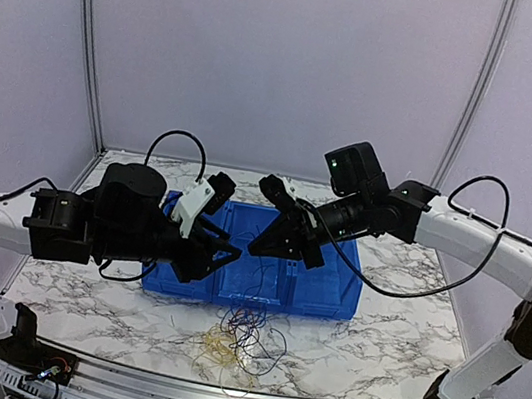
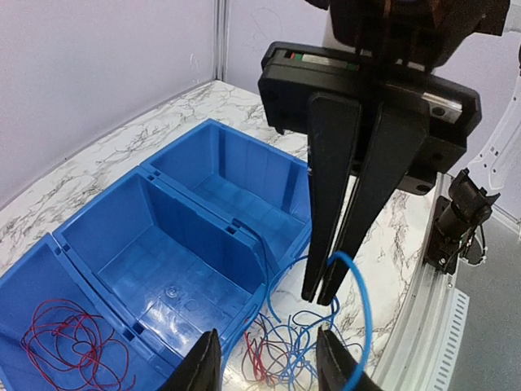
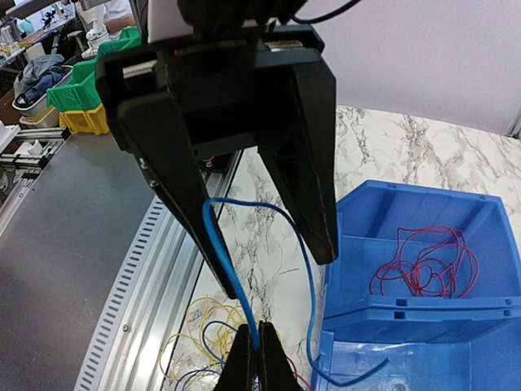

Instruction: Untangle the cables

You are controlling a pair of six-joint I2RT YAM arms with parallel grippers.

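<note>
At left centre of the overhead view, found the black two-finger left gripper hanging above the blue plastic three-compartment bin, fingers spread wide and clamped on nothing. In its own wrist view, saw a thin blue wire arching down through the gap between those fingers; could not tell whether it brushed either one. Just right of it, met the black two-finger right gripper, pointed mostly leftward with fingers pressed fully together, pinching that blue wire at the very tips. Confirmed the same in the right wrist view: tips closed on the wire at bottom centre, with a narrow loop of it standing between the opposite gripper's open fingers. Spotted a loose coil of red wires lying inside the end compartment, at the lower left of the left wrist view. Below the bin in the overhead view, on the white marble-patterned table, noted a tangled heap of blue, red and yellow wires, with the yellow strands at its left edge.
</note>
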